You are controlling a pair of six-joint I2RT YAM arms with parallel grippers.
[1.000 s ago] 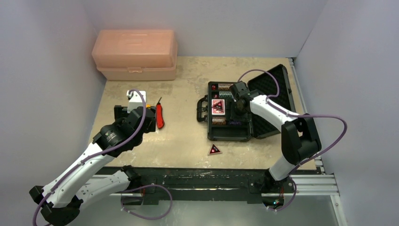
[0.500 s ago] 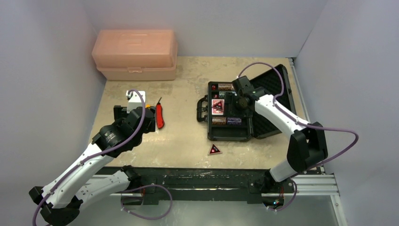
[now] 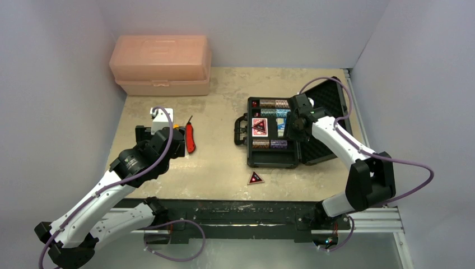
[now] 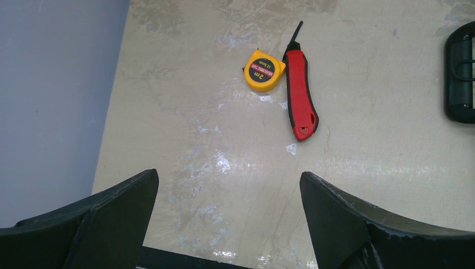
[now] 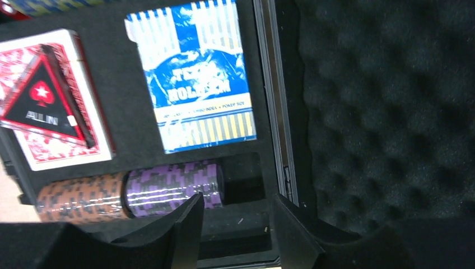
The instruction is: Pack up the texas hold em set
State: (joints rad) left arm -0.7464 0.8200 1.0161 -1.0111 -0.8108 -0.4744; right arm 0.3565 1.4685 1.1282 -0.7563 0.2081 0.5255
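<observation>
Right gripper (image 5: pixel 235 227), jaws partly apart and empty, above the open black case (image 3: pixel 273 159) holding blue deck (image 5: pixel 193 78), red deck (image 5: pixel 56 145) and chip stacks (image 5: pixel 168 188). One triangular token (image 3: pixel 256 178) lies on the tabletop (image 3: pixel 218 168) near the case. Left gripper (image 4: pixel 227 218) wide, empty.

Open tabletop (image 3: pixel 218 120) between knife (image 3: pixel 191 138) and case (image 3: pixel 271 158); raised lid (image 3: pixel 330 101) walls case's right side

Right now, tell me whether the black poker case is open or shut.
Open. The case has its foam-lined lid laid back, and the blue deck and chip stacks show inside.
</observation>
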